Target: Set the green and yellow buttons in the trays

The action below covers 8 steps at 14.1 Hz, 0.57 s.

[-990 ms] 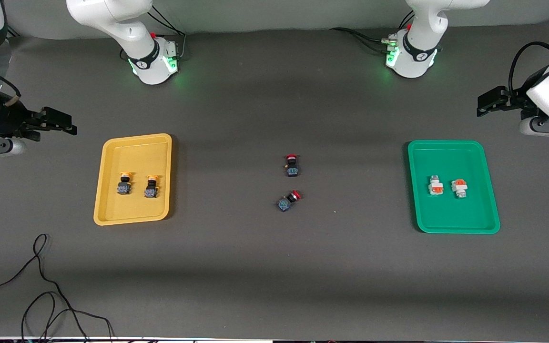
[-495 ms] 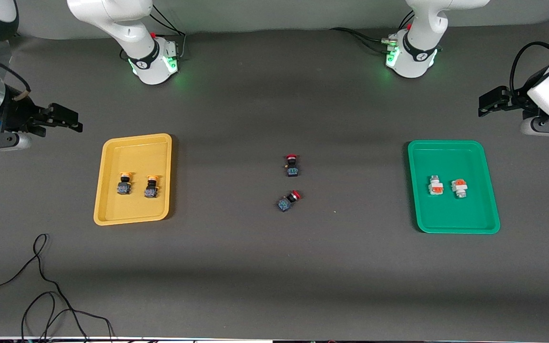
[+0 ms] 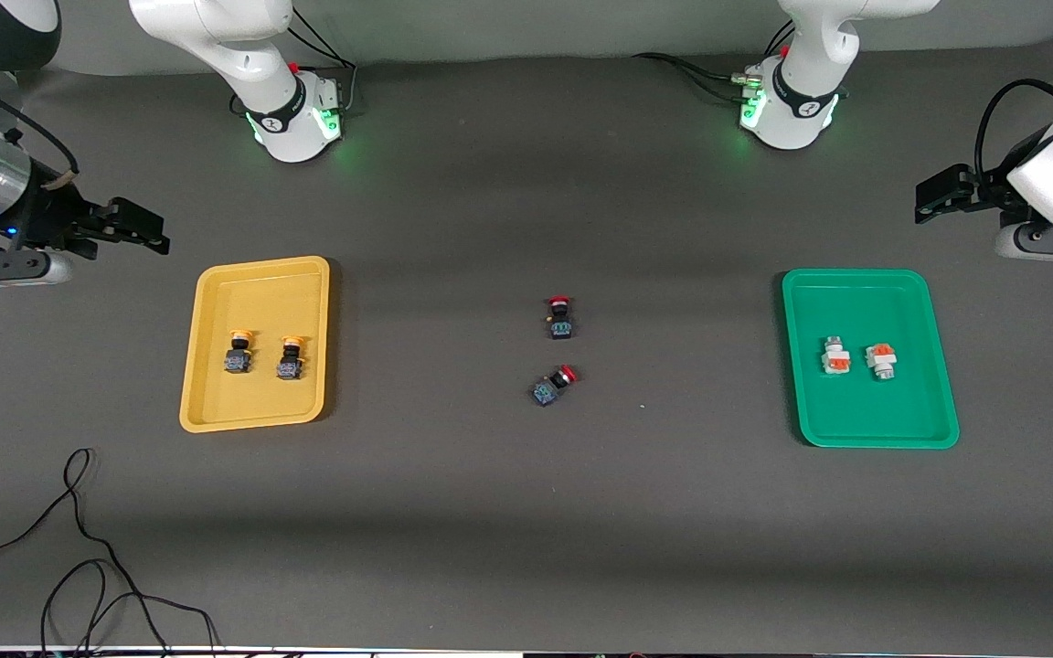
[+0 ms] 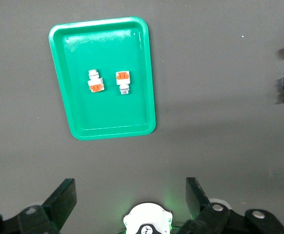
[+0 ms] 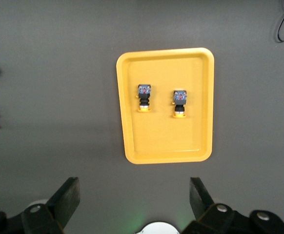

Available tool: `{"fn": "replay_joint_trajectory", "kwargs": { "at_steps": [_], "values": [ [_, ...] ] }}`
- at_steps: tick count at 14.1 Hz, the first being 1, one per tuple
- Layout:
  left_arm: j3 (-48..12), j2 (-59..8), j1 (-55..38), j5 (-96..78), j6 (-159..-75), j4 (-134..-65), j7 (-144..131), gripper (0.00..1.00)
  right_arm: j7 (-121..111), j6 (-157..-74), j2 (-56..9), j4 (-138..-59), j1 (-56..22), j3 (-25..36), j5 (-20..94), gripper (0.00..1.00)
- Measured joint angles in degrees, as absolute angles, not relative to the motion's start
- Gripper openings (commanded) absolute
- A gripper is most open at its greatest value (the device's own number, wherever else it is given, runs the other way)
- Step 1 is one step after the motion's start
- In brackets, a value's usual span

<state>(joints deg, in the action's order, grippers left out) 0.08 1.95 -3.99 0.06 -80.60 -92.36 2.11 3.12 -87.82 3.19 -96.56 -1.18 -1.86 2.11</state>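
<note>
The yellow tray point(image 3: 216, 402) lies toward the right arm's end of the table and holds two yellow-capped buttons point(image 3: 238, 352) point(image 3: 290, 357) side by side; the tray point(image 5: 200, 141) and both buttons point(image 5: 144, 97) point(image 5: 179, 103) also show in the right wrist view. The green tray point(image 3: 938, 402) lies toward the left arm's end and holds two white-bodied buttons point(image 3: 834, 356) point(image 3: 881, 360); the tray point(image 4: 142, 112) and both buttons point(image 4: 95, 81) point(image 4: 123, 82) also show in the left wrist view. My right gripper point(image 3: 150, 233) point(image 5: 133, 200) is open and empty, raised beside the yellow tray. My left gripper point(image 3: 927, 199) point(image 4: 131, 197) is open and empty, raised beside the green tray.
Two red-capped switches point(image 3: 560, 317) point(image 3: 553, 385) lie on the dark mat midway between the trays. A loose black cable point(image 3: 79, 557) lies near the front edge at the right arm's end. The arm bases point(image 3: 293, 114) point(image 3: 787, 110) stand along the back.
My right gripper has drifted a little toward the table's middle and farther from the front camera. The left gripper has barely moved. Buttons and trays are unmoved.
</note>
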Motion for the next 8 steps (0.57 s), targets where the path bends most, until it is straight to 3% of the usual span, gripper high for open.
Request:
{"fn": "replay_joint_trajectory", "kwargs": {
  "at_steps": [3,8],
  "values": [
    [0.1,2.0,-4.0,0.1,-80.6,-92.4,2.1,1.0,3.1,-88.2,3.0,-96.4,-3.6,1.7,2.0,1.0],
    [0.1,2.0,-4.0,0.1,-80.6,-92.3,2.1,1.0,3.1,-88.7,2.0,-94.2,-4.4,2.0,1.5,1.0]
  ]
}}
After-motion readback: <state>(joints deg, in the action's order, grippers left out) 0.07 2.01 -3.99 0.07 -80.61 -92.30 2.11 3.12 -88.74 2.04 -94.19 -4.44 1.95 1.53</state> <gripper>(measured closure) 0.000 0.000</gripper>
